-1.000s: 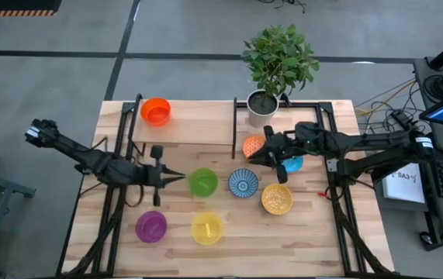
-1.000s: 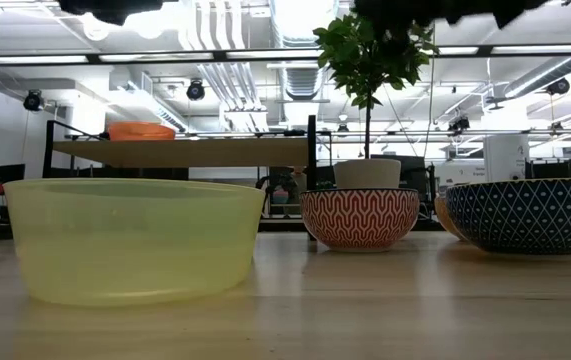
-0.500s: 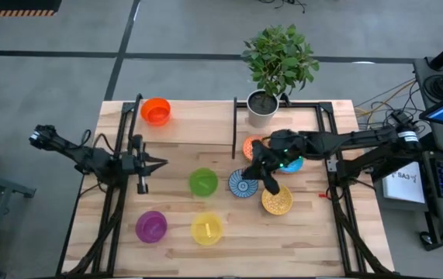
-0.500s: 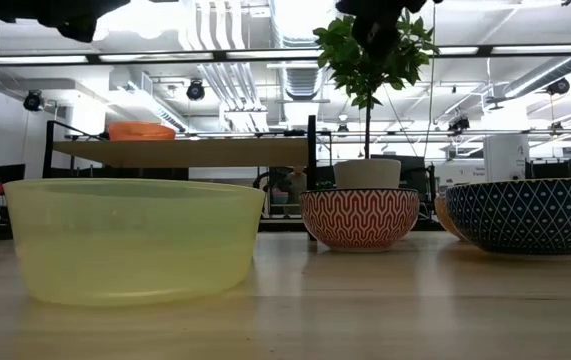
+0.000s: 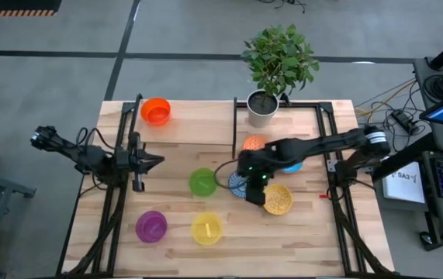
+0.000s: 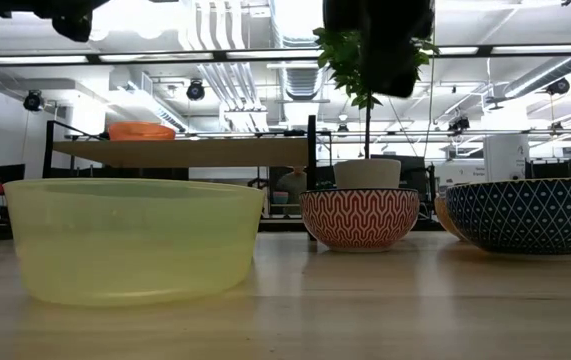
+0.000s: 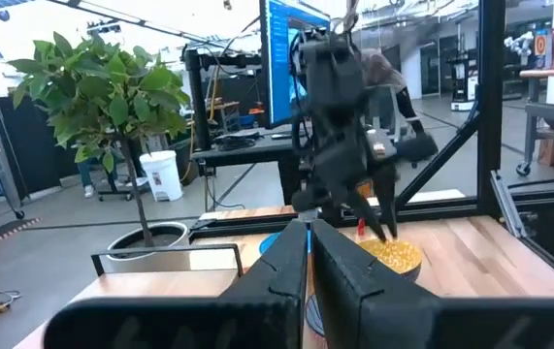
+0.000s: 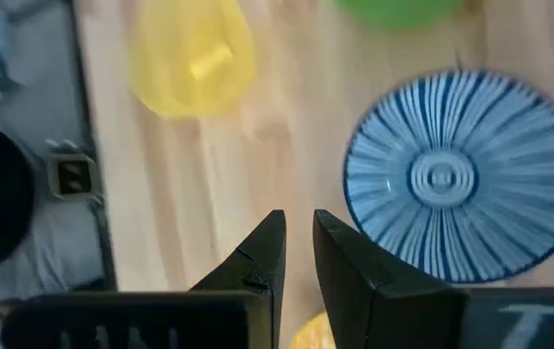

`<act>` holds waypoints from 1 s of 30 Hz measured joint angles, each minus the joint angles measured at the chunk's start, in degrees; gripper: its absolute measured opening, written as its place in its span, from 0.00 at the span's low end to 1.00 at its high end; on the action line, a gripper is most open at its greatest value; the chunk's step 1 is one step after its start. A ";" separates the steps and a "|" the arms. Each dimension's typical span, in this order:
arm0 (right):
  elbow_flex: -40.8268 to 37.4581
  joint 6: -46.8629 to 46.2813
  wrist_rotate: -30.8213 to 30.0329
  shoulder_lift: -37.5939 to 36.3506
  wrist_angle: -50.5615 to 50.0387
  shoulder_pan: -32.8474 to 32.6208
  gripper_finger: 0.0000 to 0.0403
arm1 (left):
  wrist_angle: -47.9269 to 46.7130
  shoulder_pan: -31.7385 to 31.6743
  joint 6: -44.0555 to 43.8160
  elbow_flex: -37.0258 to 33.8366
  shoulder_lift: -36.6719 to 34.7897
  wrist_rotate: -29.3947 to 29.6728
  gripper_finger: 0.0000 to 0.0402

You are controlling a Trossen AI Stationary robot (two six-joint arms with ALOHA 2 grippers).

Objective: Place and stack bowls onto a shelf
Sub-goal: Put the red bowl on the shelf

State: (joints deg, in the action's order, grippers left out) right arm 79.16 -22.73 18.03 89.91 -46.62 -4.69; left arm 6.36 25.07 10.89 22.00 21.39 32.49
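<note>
Fingers [image 8: 301,254] seemingly above upright blue-patterned bowl [image 8: 459,174]

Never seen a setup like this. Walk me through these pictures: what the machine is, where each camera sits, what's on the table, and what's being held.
It is a robot with two dark arms at a wooden table, each ending in a two-finger gripper. One picture looks straight down from above, one looks level across the tabletop, and one comes from a camera on each wrist.

Seven small bowls lie on the table, among them a green bowl, a purple bowl, a yellow bowl and a blue-patterned bowl. An orange bowl already sits on the raised shelf at the back, next to a potted plant.

The left gripper is shut and empty, off to the left side. The right gripper hangs above the blue-patterned bowl, its fingers slightly apart, holding nothing.
</note>
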 joint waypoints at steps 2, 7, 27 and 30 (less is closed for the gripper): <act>0.64 0.46 0.16 1.81 -0.72 -0.31 0.12 | -0.03 -0.01 -0.75 0.18 0.09 -0.02 0.00; 1.94 4.18 0.61 5.15 -1.65 -0.96 0.12 | 0.07 -0.01 -2.22 0.76 0.52 -0.07 0.00; 2.11 4.14 0.14 7.43 5.42 -0.94 0.12 | 0.06 -0.01 -2.91 0.78 0.90 -0.15 0.00; 2.09 3.92 -0.14 7.83 8.79 -0.94 0.12 | 0.01 -0.01 -2.59 0.79 1.03 -0.15 0.00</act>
State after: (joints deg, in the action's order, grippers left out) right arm 81.25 -18.81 17.89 97.74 -37.83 -5.63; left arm 6.37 25.06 8.29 22.79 22.41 32.34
